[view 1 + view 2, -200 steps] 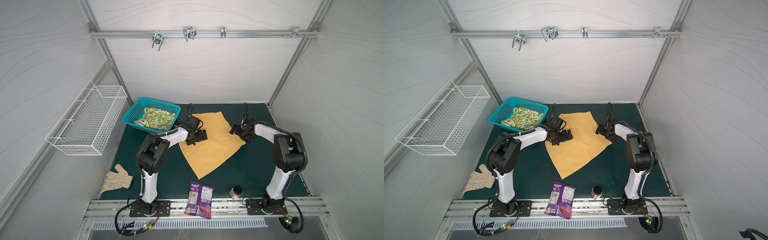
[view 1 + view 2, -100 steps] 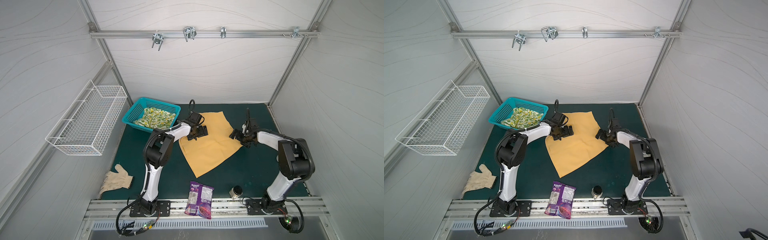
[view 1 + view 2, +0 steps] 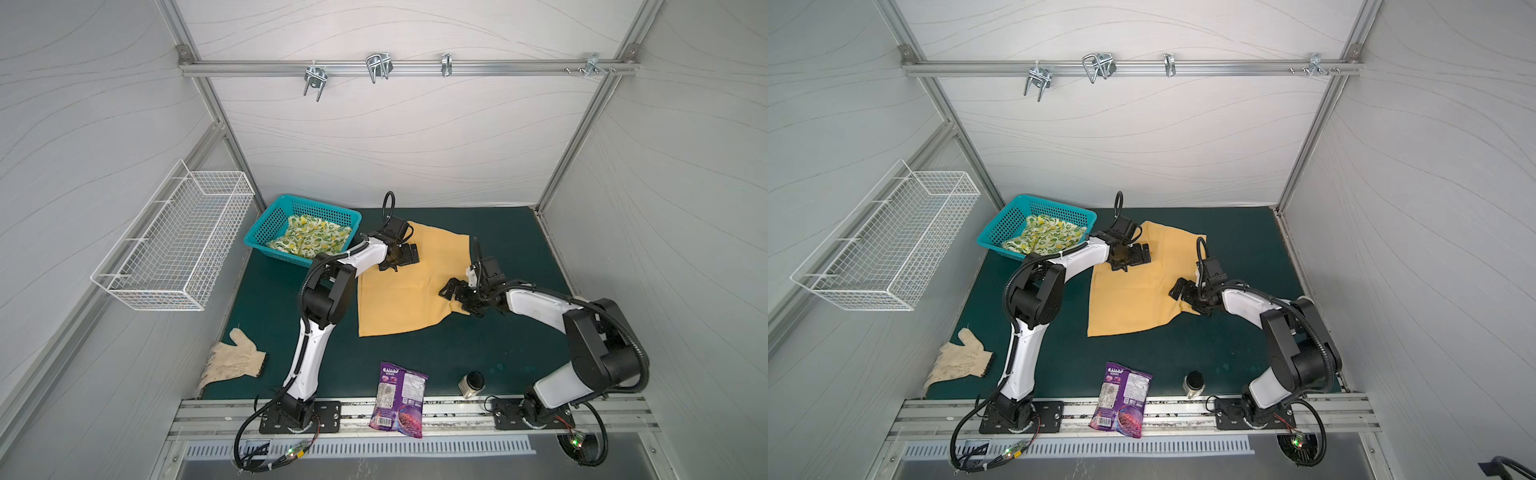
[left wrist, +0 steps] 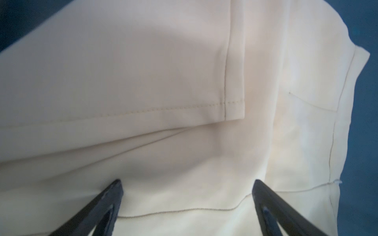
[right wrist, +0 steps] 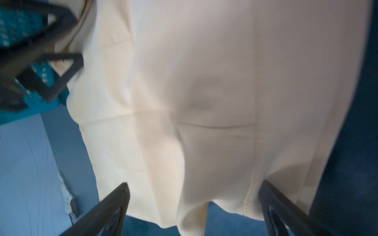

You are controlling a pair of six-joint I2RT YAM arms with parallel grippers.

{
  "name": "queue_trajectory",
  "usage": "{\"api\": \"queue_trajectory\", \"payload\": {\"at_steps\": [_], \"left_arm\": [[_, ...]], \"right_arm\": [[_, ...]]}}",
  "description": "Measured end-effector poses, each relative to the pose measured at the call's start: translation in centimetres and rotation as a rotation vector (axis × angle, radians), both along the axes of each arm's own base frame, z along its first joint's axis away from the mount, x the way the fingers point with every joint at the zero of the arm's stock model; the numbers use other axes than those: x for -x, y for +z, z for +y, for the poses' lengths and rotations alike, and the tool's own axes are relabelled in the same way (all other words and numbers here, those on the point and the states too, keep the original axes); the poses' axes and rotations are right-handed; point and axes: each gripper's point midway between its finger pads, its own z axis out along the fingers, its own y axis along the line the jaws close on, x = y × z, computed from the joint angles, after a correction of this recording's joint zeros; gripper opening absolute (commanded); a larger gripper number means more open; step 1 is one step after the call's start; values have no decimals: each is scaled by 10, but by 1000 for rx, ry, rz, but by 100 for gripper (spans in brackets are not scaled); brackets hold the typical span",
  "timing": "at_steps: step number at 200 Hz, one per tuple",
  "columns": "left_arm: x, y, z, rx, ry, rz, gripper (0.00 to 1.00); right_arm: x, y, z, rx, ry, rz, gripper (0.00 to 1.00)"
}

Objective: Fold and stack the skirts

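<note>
The mustard-yellow skirt [image 3: 403,295] [image 3: 1133,297] lies spread flat on the green mat in both top views. The lemon-print skirt [image 3: 311,239] [image 3: 1044,240] lies bunched in the teal basket. My left gripper [image 3: 409,257] [image 3: 1142,255] hovers open over the yellow skirt's far-left part. In the left wrist view the left gripper [image 4: 187,183] has its fingers wide apart above the cloth [image 4: 143,71]. My right gripper [image 3: 455,301] [image 3: 1185,301] stands open at the skirt's right edge. In the right wrist view the right gripper [image 5: 194,183] has a hanging fold of the hem [image 5: 204,81] between its spread fingers.
The teal basket [image 3: 266,232] sits at the back left. A white wire basket [image 3: 174,245] hangs on the left wall. A cloth glove [image 3: 232,365] lies at the front left. A purple snack bag [image 3: 399,399] and a small jar [image 3: 473,380] sit at the front edge.
The yellow skirt has turned from a diamond lie to a squarer one. The left gripper has moved toward the back; the right gripper has come forward along the skirt's right edge. Both stayed open.
</note>
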Motion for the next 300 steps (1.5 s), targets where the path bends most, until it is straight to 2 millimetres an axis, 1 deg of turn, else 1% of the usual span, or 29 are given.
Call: {"api": "queue_trajectory", "payload": {"at_steps": [15, 40, 61, 77, 89, 96, 105, 116, 128, 139, 147, 155, 164, 175, 184, 198, 220, 240, 267, 300], "left_arm": [[-1, 0, -7, -5, -20, -9, 99], [-2, 0, -19, -7, -47, -20, 99], [-2, 1, -26, -7, -68, -28, 99], [0, 1, -29, -7, -76, -27, 99], [0, 2, -30, -5, -78, -27, 99], [1, 2, -30, -3, -79, -27, 99], [3, 5, -29, -2, -80, -26, 99], [7, 10, -28, 1, -82, -23, 99], [12, 24, -26, 14, -83, -31, 99], [16, 40, -27, 38, -83, -46, 99], [17, 56, -28, 62, -81, -63, 99], [18, 71, -30, 88, -80, -81, 99], [18, 87, -33, 125, -77, -101, 99], [18, 102, -37, 167, -72, -119, 99], [17, 109, -41, 197, -71, -128, 99], [16, 111, -47, 244, -63, -123, 99], [20, 99, -54, 295, -45, -74, 99], [22, 84, -60, 334, -27, -30, 99], [19, 65, -67, 379, -4, 18, 99], [17, 43, -74, 423, 17, 74, 99]], "right_arm": [[19, 0, 11, -6, 28, 6, 99], [44, 4, 19, 2, 51, 10, 99], [56, 13, 26, 1, 67, -10, 99], [59, 23, 29, 5, 77, -30, 99], [57, 32, 30, 15, 78, -51, 99], [53, 42, 30, 21, 79, -74, 99], [46, 56, 31, 25, 79, -114, 99], [35, 79, 31, 32, 80, -180, 99], [22, 105, 31, 28, 77, -256, 99], [11, 123, 29, 22, 69, -304, 99], [3, 131, 24, 20, 57, -325, 99], [-4, 133, 18, 26, 41, -336, 99], [-10, 130, 11, 39, 24, -335, 99], [-17, 122, 4, 54, 10, -320, 99], [-21, 113, -1, 66, -1, -302, 99], [-25, 95, -3, 76, 0, -273, 99], [-22, 66, -1, 80, 27, -220, 99], [-22, 44, 3, 85, 50, -179, 99], [-19, 22, 4, 81, 63, -151, 99], [-9, -1, 0, 82, 57, -111, 99]]}}
